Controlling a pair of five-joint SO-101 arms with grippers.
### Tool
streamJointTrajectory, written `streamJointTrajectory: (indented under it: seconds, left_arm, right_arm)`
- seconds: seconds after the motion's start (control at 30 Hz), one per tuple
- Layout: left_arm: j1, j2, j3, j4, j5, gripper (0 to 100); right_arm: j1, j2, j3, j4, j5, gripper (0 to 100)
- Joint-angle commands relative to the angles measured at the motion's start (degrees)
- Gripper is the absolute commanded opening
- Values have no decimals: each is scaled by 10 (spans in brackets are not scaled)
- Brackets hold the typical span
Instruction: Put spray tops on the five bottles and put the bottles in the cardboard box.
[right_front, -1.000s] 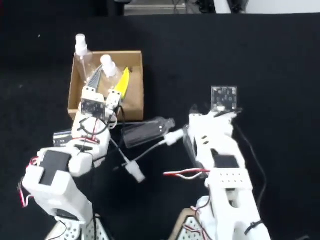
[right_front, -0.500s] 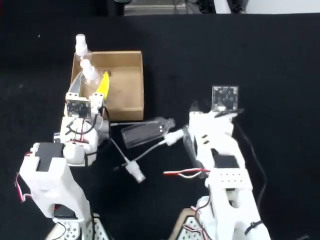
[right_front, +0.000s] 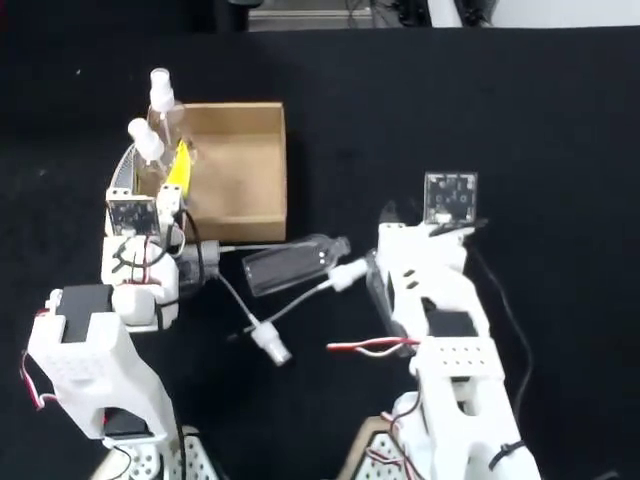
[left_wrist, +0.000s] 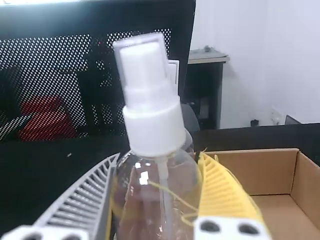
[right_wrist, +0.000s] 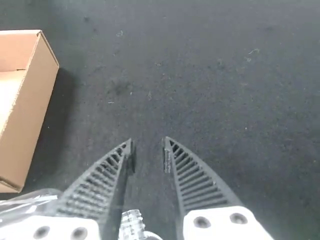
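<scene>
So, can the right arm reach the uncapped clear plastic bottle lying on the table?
Probably yes: that uncapped clear plastic bottle lies close by the right gripper, jaws open, nothing between them.

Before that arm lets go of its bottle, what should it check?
1. The spray top sits on the held bottle: ok.
2. The left gripper is clamped on it: ok.
3. It hangs over the cardboard box floor: not ok, it appears to be at the left wall.
4. Clearance from the standing bottle at the far corner: cannot tell.
5. The right gripper is open, away from the box: ok.
6. The lying bottle is capped: not ok.
</scene>
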Motion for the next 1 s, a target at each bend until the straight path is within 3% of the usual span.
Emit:
streamJointTrajectory:
  seconds: [0.0,0.1,0.97]
  left_arm:
    - [-8,-1,-14,-11,-44,29]
    - [-6,-1,-14,-11,-70,29]
    - [-7,0,1,-11,-69,34]
  right_arm:
    - [10,-22,-4,-16,-4,83]
    - [10,-22,-4,-15,-4,83]
    - [10,-23,-4,-15,-4,83]
